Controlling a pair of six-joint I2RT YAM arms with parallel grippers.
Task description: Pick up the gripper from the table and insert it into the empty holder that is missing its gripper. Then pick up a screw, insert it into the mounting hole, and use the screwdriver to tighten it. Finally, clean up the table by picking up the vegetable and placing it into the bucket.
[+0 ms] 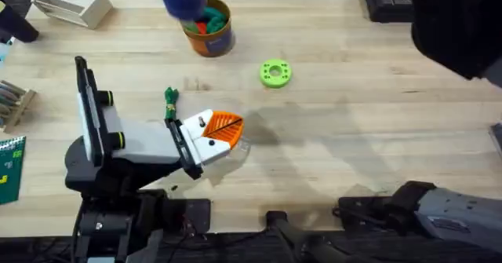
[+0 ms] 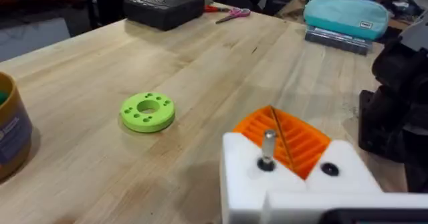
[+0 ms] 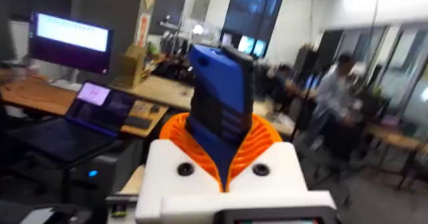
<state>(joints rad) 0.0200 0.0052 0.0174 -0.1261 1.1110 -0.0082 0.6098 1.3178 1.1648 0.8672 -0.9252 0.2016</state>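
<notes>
Right fingers [image 3: 221, 167] clamp the blue screwdriver [image 3: 219, 110] raised off the desk [image 1: 353, 122]; left fingers [image 1: 216, 133] close together, holding nothing, near the vegetable [image 1: 170, 100]; bucket [image 1: 210, 29] far.

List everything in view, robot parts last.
table: one, light wood, under everything
bucket: one, orange with blue band, far side, green and red bits inside
ring disc: one, bright green, right of the bucket
vegetable: one, dark green, beside the left hand
box: one, pale, far left corner
case: one, black, far edge
pouch: one, teal, right edge
scissors: one pair, beside the case
screwdriver: one, blue, between the right hand's pads
left hand: white, orange ribbed pad, low over the table
right hand: white, orange pads, raised
</notes>
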